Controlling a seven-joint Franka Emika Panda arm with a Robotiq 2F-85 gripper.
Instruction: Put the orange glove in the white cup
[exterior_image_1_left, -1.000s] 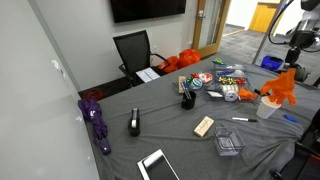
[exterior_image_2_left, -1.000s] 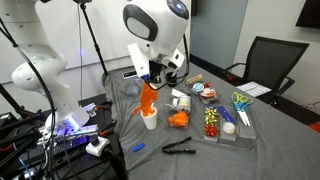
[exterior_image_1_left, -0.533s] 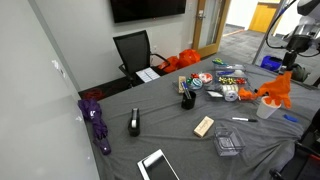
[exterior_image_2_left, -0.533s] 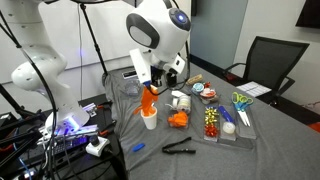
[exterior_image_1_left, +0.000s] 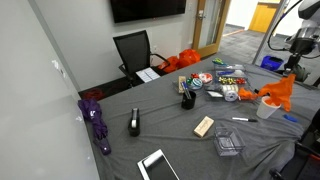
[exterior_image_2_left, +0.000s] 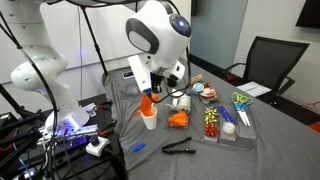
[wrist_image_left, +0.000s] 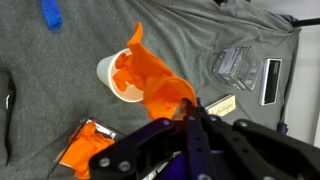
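Wrist view: placement step in hand. Grips orange glove (wrist_image_left: 150, 88) at its upper end, fingers of gripper (wrist_image_left: 190, 110) set narrow on the fabric. Lower part hangs into white cup (wrist_image_left: 104, 72), at ten o'clock from the fingertips. Same in an exterior view: glove (exterior_image_2_left: 148, 102) partly inside, remainder above the rim. Judged next: lower slightly, release, lift clear without snagging fabric or tipping cup.

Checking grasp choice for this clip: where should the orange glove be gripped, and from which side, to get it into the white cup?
Probably its top end, from above: the orange glove is limp and hangs long, so its lower part drops into the white cup. The gripper pinches it so.
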